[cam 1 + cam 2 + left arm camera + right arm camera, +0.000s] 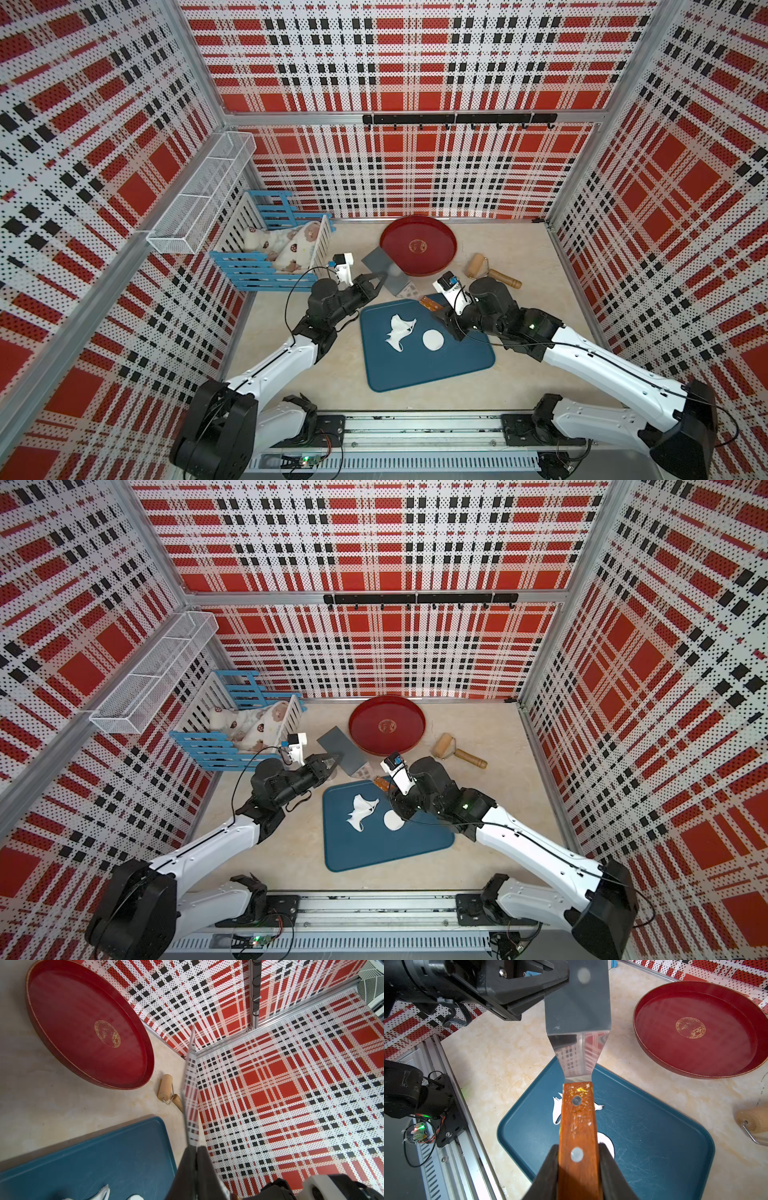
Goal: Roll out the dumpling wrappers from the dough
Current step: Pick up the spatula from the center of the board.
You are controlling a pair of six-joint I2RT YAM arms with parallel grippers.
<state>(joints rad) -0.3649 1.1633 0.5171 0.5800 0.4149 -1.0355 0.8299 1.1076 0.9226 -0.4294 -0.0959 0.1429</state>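
One round white dumpling wrapper (433, 340) (392, 821) lies flat on the blue tray (428, 374). Beside it lies the dough (400, 328) (362, 810), a ragged torn white sheet. Both also show in the right wrist view, the wrapper (607, 1142) partly hidden behind the handle and the dough (556, 1109) further on. A metal spatula (577, 1012) with a wooden handle (578, 1118) hangs over the tray's far edge. My right gripper (578, 1151) is shut on the handle. My left gripper (380, 277) (196, 1148) is shut on one edge of the blade (191, 1095).
A round red tray (417, 245) stands behind the blue one. A wooden roller (478, 266) lies to its right. A blue and white toy crib (270, 249) with bear-print bedding fills the back left corner. A wire basket (199, 195) hangs on the left wall.
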